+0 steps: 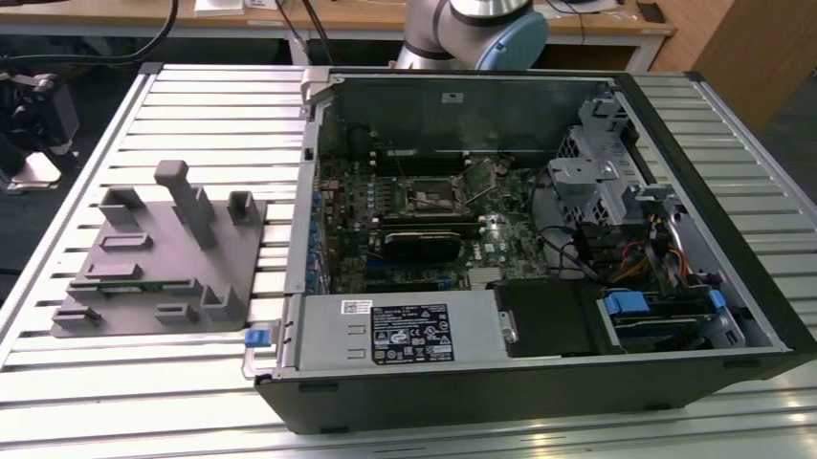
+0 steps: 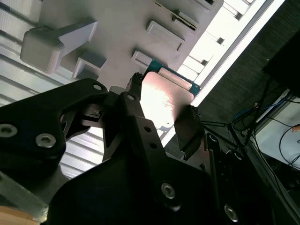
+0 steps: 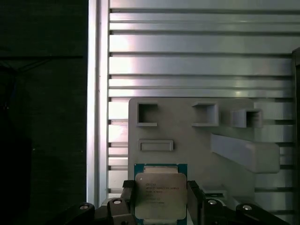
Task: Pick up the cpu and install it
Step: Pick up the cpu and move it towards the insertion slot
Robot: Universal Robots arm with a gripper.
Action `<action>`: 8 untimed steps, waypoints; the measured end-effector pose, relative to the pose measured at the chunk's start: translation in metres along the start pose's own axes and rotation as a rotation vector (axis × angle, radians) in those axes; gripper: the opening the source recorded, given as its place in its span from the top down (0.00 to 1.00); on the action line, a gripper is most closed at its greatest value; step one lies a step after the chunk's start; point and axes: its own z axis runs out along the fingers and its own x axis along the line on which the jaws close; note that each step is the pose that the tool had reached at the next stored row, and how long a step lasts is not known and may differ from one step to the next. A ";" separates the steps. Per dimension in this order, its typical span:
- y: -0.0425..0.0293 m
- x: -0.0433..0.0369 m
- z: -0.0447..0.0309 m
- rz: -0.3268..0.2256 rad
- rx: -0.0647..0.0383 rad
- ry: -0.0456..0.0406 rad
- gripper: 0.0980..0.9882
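In both wrist views the cpu, a small square chip with a silvery top and a green rim, sits between my gripper's two black fingers. The fingers press against two opposite edges, so the gripper is shut on the chip. The chip is held in the air, well above the height of the table top. In the exterior view the open computer case lies on the table, with the motherboard's black-framed socket near its middle.
The grey holder plate with raised blocks and pockets lies on the slatted metal table at the exterior view's left of the case. The arm's base stands behind the case. A drive cage and cables fill the case's right side.
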 end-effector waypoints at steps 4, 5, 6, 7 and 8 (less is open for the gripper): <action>0.0008 -0.0001 -0.0057 0.000 0.000 0.0000 0.51; 0.0011 -0.0001 -0.0075 0.000 0.000 0.0000 0.51; 0.0013 -0.0001 -0.0094 0.000 0.000 0.0001 0.51; 0.0014 -0.0001 -0.0114 0.000 0.000 0.0001 0.51; 0.0016 -0.0002 -0.0135 0.000 0.000 0.0000 0.51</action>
